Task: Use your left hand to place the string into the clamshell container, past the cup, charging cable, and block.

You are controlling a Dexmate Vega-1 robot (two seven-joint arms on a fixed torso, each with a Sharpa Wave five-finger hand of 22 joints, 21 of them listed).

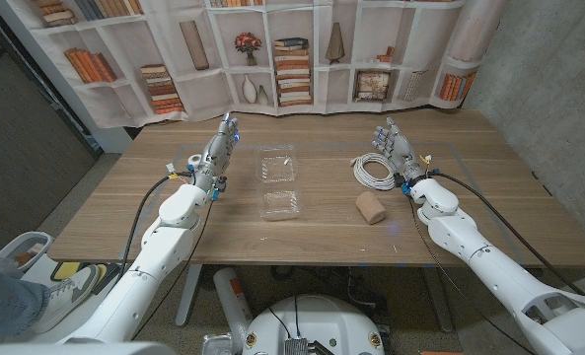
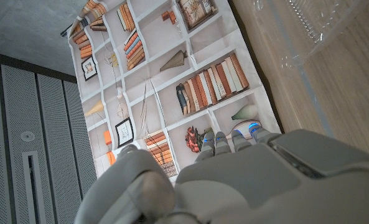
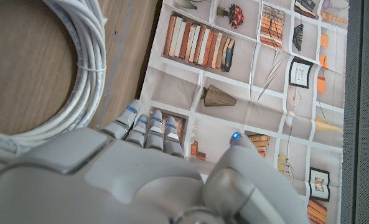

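Although too small to be identified surely, the string [image 1: 195, 159] is taken to be the pale item just beside the left hand [image 1: 218, 150]. It is judged light and limp, best pinched mid-bundle. The fingers are held straight and loose, on nothing; the clamshell container [image 1: 279, 179] lies open nearby.

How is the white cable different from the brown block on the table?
The cable is white, thin and wound into a flat coil; the block is brown, solid and stubby. The cable spreads wider and lies right beside the right hand; the block lies apart, nearer the table's front edge. Both rest on the table's right half, untouched.
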